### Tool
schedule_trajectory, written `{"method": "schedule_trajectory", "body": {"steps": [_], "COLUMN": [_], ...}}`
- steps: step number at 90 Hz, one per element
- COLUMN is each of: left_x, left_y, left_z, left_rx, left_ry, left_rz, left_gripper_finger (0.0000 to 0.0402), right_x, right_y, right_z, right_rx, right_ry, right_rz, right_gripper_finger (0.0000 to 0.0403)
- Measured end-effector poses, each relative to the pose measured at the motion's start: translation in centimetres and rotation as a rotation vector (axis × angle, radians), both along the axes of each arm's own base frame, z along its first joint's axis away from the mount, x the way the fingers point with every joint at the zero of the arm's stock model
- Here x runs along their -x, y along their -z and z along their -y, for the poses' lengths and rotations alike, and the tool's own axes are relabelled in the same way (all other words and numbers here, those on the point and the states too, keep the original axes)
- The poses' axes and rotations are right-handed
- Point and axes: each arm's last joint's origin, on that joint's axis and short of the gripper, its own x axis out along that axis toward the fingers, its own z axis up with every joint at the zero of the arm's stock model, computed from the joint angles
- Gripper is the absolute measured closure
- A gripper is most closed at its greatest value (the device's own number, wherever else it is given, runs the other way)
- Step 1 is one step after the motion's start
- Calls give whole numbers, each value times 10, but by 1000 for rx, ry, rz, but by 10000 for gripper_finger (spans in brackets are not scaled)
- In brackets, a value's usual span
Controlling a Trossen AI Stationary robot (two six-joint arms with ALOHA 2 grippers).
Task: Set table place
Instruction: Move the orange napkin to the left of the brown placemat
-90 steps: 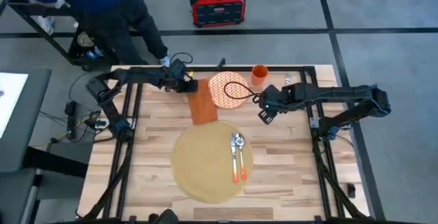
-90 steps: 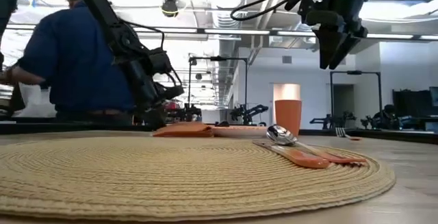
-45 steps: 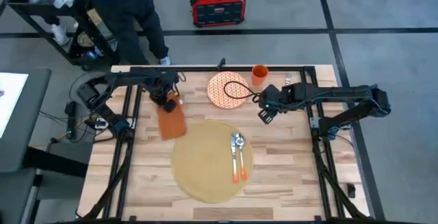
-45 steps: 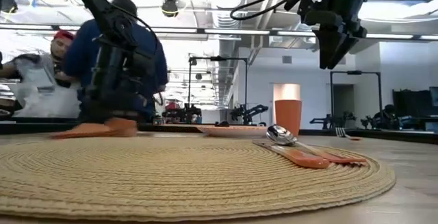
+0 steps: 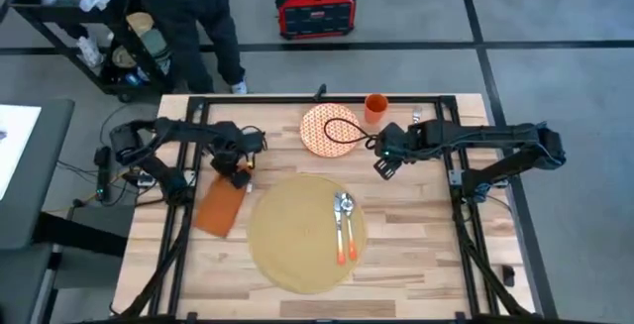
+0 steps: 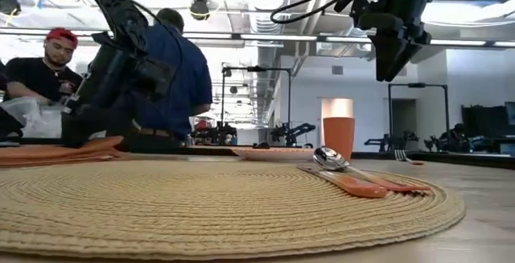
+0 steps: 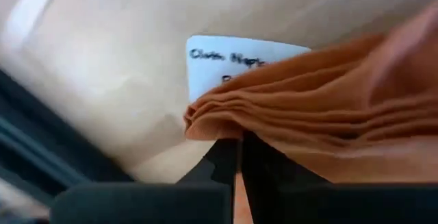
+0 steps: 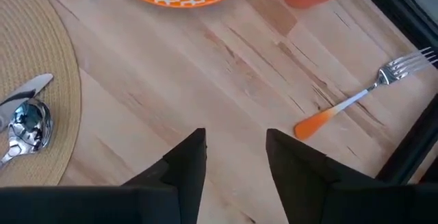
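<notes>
**Setting the table: roughly halfway, napkin in hand**

Looking at where things lie, I'd call this about half done. The left gripper (image 5: 238, 168) is pinched shut on the folded edge of the rust-orange napkin (image 5: 220, 208); in its wrist view you can see the fingers (image 7: 226, 159) clamped right on the cloth folds. The rest of the napkin trails away from that gripper toward the front of the table (image 5: 416, 265), lying just beside the placemat (image 5: 297, 235) on its left side and not on it.

On the placemat there's already a spoon (image 5: 343, 205) and an orange-handled utensil next to it, which I can't identify for sure.

Stuff left, by my guess: the patterned plate (image 5: 327, 129) sits well beyond the mat, just past the right gripper (image 5: 382, 163). The orange cup (image 5: 375, 107) is right beside the plate, farther out from that gripper. The fork (image 8: 363, 94) lies alone on bare wood ahead of the right gripper, whose fingers are spread apart and holding nothing, hovering above the wood.
</notes>
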Motion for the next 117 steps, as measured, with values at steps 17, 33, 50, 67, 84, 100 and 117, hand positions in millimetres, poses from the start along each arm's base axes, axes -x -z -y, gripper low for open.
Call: {"method": "schedule_trajectory", "body": {"steps": [17, 33, 50, 67, 84, 100, 117], "left_x": [-11, -13, -11, -18, -11, 5, 5], "left_y": [-2, -2, -7, -27, -46, -59, -67], "left_z": [14, 20, 21, 18, 17, 21, 51], "left_rx": [-69, -94, -110, -132, -169, -175, -24], "left_ry": [-170, -204, -160, -71, -56, -69, -21], "left_rz": [62, 61, 3, 98, 161, 119, 248], "left_gripper_finger": [402, 402, 396, 367, 327, 293, 343], "right_x": [0, -1, -5, -10, -10, -10, -9], "right_y": [0, 0, -1, -3, -3, -2, -2], "right_z": [0, -1, -4, -3, -3, -3, -2], "right_rx": [0, 0, 1, -3, -20, -21, -21], "right_ry": [0, -3, -11, -14, -15, -15, -11], "right_rz": [4, 4, 47, 102, 107, 105, 94], "right_gripper_finger": [262, 262, 262, 250, 230, 217, 232]}}
